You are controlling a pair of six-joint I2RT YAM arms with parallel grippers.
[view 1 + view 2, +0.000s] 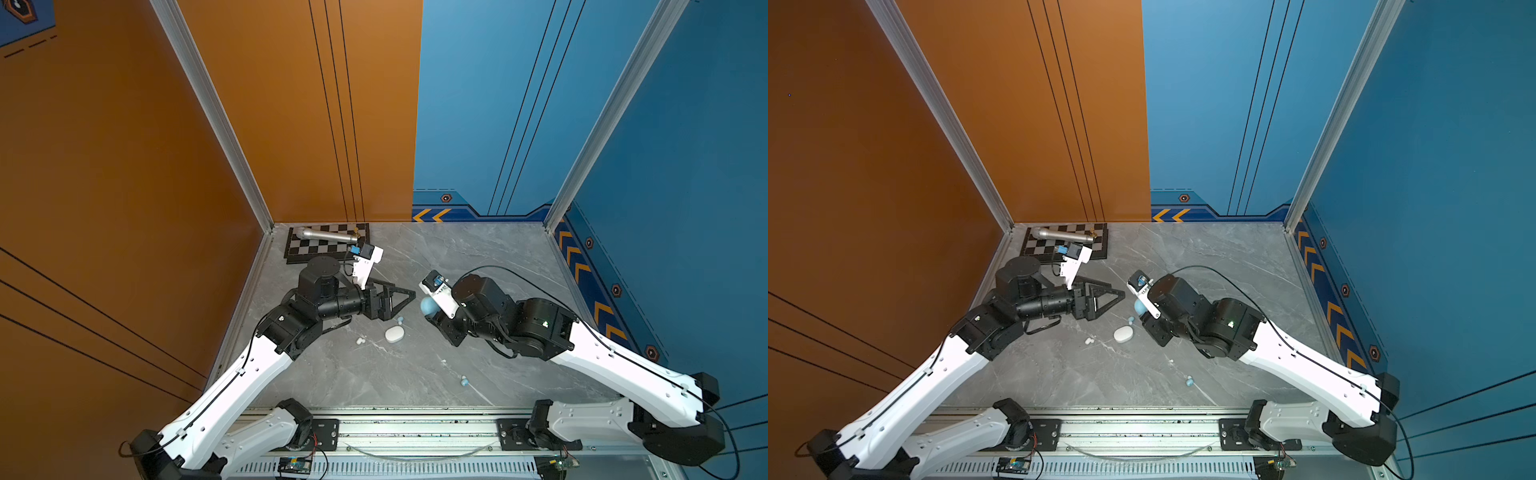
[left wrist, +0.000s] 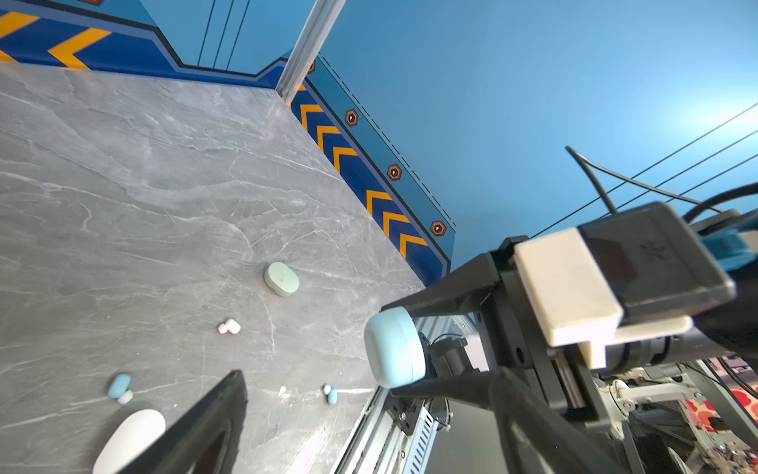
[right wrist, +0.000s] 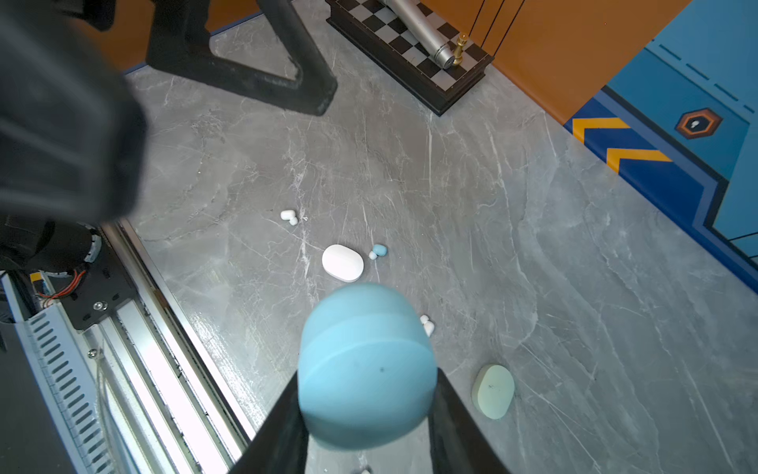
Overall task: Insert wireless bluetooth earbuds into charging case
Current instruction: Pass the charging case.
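My right gripper [image 3: 367, 375] is shut on a pale blue oval charging case [image 3: 365, 365], lid closed, held above the table; the case [image 1: 428, 306] shows in both top views. My left gripper [image 1: 409, 297] stands open right beside it, nothing between its fingers. In the left wrist view the case [image 2: 393, 349] sits close to my left gripper [image 2: 369, 381]. On the table lie a blue earbud [image 1: 400, 320] next to a white case [image 1: 395, 334], white earbuds [image 1: 360, 340] to its left, and another blue earbud [image 1: 464, 380] nearer the front.
A mint green case [image 3: 493, 391] lies closed on the table under the right arm, with white earbuds [image 3: 427, 326] near it. A chessboard [image 1: 328, 249] with a silver microphone [image 1: 324, 235] sits in the back left corner. The metal rail [image 1: 415, 428] runs along the front edge.
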